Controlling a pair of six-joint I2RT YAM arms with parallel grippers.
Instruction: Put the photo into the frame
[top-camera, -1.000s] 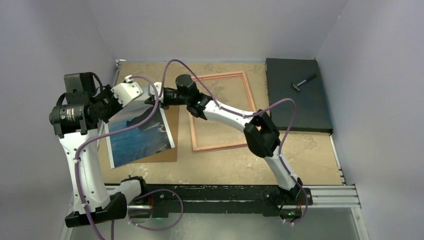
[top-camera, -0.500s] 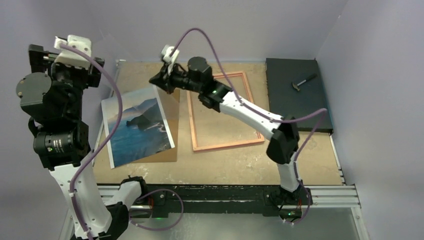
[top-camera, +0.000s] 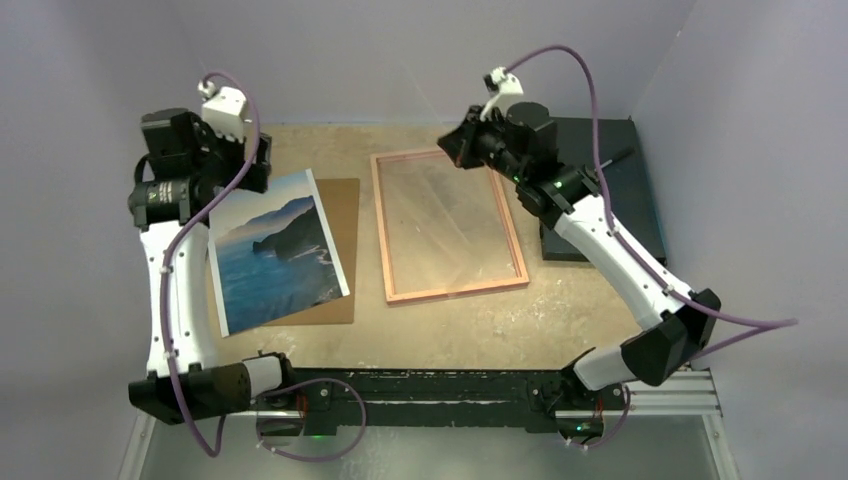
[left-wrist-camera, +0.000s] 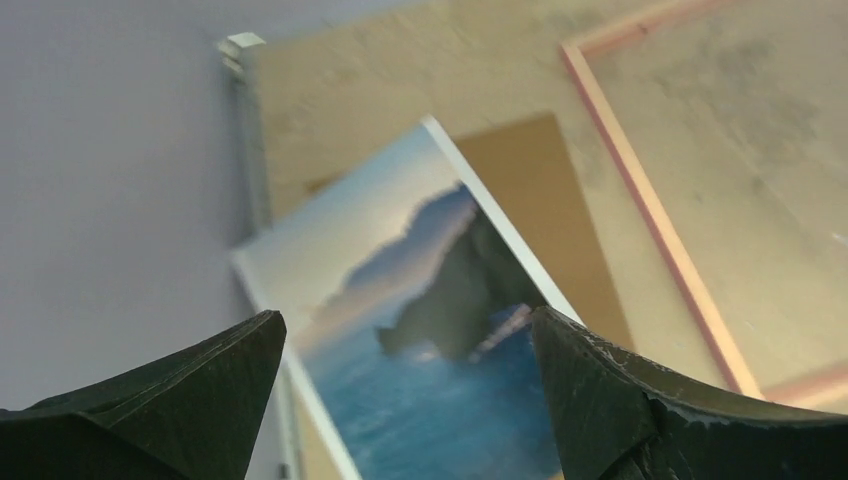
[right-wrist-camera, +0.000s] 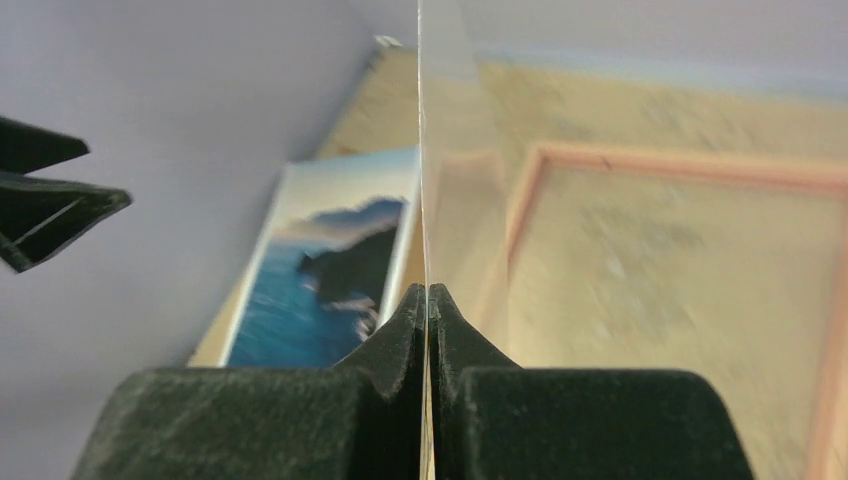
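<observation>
Photo not in the frame yet; right gripper (right-wrist-camera: 428, 295) has the pane (right-wrist-camera: 450, 150).
Photo (top-camera: 275, 255) lies flat on the board (top-camera: 345, 215) by the table's (top-camera: 450, 330) left edge, the frame (top-camera: 455, 289) mid-table beside it. Right fingers are pressed together on the pane's edge, arm stretched to the frame's far-right corner, probably handling the glass before loading. Left gripper (left-wrist-camera: 405, 325) is spread and empty, angled down over the photo's far end, likely lining up a pickup.

No writing, label, brand, number or sign could be read anywhere in the views, neither on the photo (top-camera: 275, 250) nor on the frame (top-camera: 455, 289) lying at three o'clock of it.
</observation>
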